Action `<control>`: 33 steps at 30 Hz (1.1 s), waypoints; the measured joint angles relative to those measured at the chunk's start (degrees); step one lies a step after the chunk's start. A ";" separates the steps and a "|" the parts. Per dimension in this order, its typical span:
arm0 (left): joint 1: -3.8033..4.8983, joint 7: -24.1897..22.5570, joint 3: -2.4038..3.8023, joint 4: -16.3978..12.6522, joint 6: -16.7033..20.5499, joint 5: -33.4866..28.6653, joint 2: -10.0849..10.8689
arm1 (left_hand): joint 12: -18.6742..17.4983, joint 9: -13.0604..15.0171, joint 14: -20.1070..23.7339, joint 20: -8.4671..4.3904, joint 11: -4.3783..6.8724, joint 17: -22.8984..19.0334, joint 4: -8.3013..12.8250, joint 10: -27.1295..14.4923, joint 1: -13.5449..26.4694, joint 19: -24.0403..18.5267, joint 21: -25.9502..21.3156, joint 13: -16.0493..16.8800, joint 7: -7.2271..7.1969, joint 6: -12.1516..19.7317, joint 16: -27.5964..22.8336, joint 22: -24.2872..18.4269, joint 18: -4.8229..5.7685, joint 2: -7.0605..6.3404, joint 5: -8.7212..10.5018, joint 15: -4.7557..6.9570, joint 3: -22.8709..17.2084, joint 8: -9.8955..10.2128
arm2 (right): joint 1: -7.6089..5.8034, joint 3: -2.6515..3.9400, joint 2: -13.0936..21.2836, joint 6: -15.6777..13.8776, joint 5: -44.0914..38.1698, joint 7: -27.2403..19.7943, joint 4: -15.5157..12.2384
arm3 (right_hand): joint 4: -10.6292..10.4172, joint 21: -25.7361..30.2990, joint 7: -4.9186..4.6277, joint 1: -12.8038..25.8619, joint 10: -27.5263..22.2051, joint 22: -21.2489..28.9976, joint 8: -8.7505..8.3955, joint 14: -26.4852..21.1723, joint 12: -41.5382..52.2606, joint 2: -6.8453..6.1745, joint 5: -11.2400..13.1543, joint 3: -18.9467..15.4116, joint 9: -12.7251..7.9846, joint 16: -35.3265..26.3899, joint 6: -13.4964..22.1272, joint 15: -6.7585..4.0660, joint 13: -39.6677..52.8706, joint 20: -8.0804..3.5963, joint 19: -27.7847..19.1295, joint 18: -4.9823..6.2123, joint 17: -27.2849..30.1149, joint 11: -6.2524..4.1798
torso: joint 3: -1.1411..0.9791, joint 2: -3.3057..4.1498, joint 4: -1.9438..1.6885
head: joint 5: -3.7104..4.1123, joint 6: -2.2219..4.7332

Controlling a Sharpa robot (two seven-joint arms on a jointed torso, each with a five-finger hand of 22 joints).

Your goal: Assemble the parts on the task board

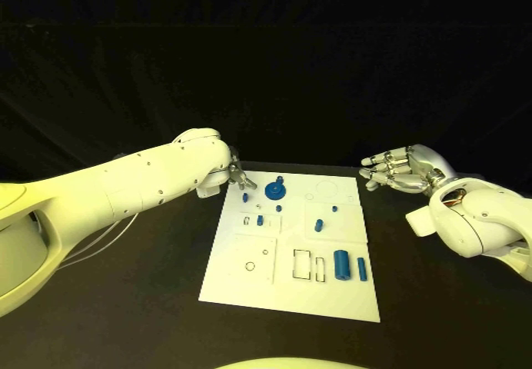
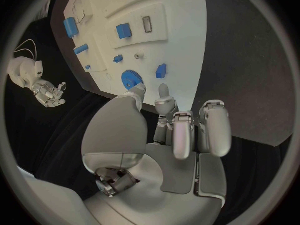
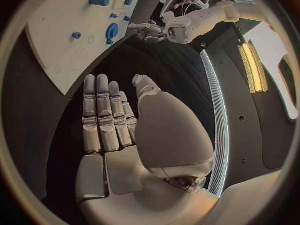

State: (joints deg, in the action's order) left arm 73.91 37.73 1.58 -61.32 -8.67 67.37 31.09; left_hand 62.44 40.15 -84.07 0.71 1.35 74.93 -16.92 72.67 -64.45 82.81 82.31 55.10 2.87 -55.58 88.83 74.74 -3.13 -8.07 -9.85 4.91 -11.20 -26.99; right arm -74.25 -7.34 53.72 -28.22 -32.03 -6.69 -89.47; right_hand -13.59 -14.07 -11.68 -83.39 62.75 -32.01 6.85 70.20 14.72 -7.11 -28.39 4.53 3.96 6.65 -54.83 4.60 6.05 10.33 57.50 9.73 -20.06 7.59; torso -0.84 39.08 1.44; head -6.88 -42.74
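While the left hand (image 1: 235, 177) hovers, fingers apart, by the task board (image 1: 290, 292), the right hand (image 1: 401, 171) waits empty. The blue gear (image 1: 276, 189) looks light and rigid; pinch its toothed rim.

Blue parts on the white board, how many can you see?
8: a gear and one piece by the left hand, four small pieces mid-board, two cylinders nearest the robot. The hand may hide others.
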 measured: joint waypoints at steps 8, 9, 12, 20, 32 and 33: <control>-0.07 -0.02 -0.52 1.06 -1.12 0.00 -0.35 | 0.06 -0.67 0.12 0.00 0.00 0.00 0.08 0.00 0.48 0.00 0.00 -0.30 0.00 0.00 0.00 0.00 0.00 0.44 0.00 -0.11 1.93 0.42 | 0.00 0.00 0.03 0.04 -0.01 -0.02 -0.05 | 0.00 0.00 0.00 0.00 0.00 0.00 0.00 0.00 0.00 0.00 0.00 0.00 0.00 0.00 0.00 0.00 0.00 0.00 0.00 0.00 0.05 0.00 | -0.03 -0.06 -0.02 | 0.15 -0.07; -0.07 -0.02 -0.55 1.13 -1.22 0.00 -0.36 | 0.06 -0.75 0.21 0.00 0.00 0.00 0.10 0.00 0.52 0.00 0.00 -0.36 0.00 0.00 0.00 0.00 -0.01 0.40 0.00 -0.21 2.12 0.42 | 0.00 0.00 0.05 0.05 -0.01 -0.02 -0.05 | 0.00 0.00 0.00 0.00 0.00 0.00 0.00 0.00 0.00 0.00 0.00 0.00 0.00 0.00 0.00 0.00 0.00 0.00 0.00 0.00 0.05 0.00 | -0.04 -0.06 -0.02 | 0.17 -0.08; -0.08 -0.02 -0.59 1.48 -1.38 0.08 -0.38 | 0.06 -0.84 0.21 0.14 -0.20 -0.01 0.08 -0.20 0.92 -0.14 0.00 -0.38 0.00 0.00 0.00 0.00 0.00 0.46 0.00 -0.21 2.45 0.42 | 0.00 0.00 0.06 0.05 -0.01 -0.03 -0.05 | 0.00 0.00 0.00 0.00 0.00 0.00 0.00 0.00 0.00 0.00 0.00 0.00 0.00 0.00 0.00 0.00 0.00 0.00 0.00 0.00 0.05 0.00 | -0.06 -0.07 -0.03 | 0.16 -0.09; -0.09 -0.02 -0.65 2.10 -1.68 0.44 -0.56 | 0.06 -0.92 0.22 0.20 -0.20 -0.01 0.08 -0.20 0.92 -0.20 0.00 -0.38 0.00 0.00 0.00 -0.01 0.00 0.46 0.00 -0.21 2.45 0.64 | 0.00 -0.01 0.03 0.07 -0.02 -0.05 -0.05 | 0.00 0.00 0.00 0.00 0.00 0.00 0.00 0.00 0.00 0.00 0.00 0.00 0.00 0.00 0.00 0.00 0.01 0.00 0.00 0.00 0.05 0.00 | -0.04 -0.08 -0.04 | 0.08 -0.06; -0.27 -0.04 -0.79 2.35 -2.70 0.34 -1.00 | 0.06 -0.99 0.22 0.20 -0.20 -0.02 0.17 -0.20 0.92 -0.20 0.00 -0.42 0.00 0.00 0.00 -0.01 0.00 0.46 0.00 -0.21 2.85 0.64 | 0.02 -0.01 -0.10 0.15 -0.02 -0.08 0.01 | 0.00 0.00 0.00 0.00 0.01 0.00 0.00 0.00 0.00 0.00 0.00 0.00 0.00 0.00 0.00 0.00 0.01 0.00 0.00 0.00 0.04 0.00 | -0.03 -0.08 -0.05 | 0.06 -0.08; -0.31 -0.04 -0.81 2.38 -2.77 0.32 -1.03 | 0.06 -0.99 0.22 0.20 -0.20 -0.02 0.24 -0.20 0.92 -0.20 0.00 -0.47 0.00 -0.01 0.00 -0.01 0.00 0.46 0.00 -0.21 2.92 0.63 | 0.02 -0.01 -0.11 0.16 -0.02 -0.09 0.02 | 0.00 0.00 0.00 0.00 0.01 0.00 0.00 0.00 0.00 0.00 0.00 0.00 0.00 0.00 0.00 0.00 0.01 0.00 0.00 0.00 0.04 0.01 | -0.03 -0.08 -0.05 | 0.05 -0.08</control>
State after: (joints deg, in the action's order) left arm 73.60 37.69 0.77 -58.94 -11.44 67.69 30.06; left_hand 62.49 39.15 -83.86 0.91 1.15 74.91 -16.69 72.47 -63.53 82.61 82.31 54.63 2.86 -55.59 88.83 74.73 -3.13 -7.61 -9.85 4.69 -8.28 -26.36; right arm -74.23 -7.34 53.61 -28.07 -32.05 -6.78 -89.45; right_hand -13.59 -14.07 -11.68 -83.39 62.76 -32.01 6.85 70.20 14.72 -7.11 -28.38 4.53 3.96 6.65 -54.84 4.60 6.06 10.33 57.50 9.73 -20.02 7.60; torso -0.87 39.01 1.40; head -6.83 -42.81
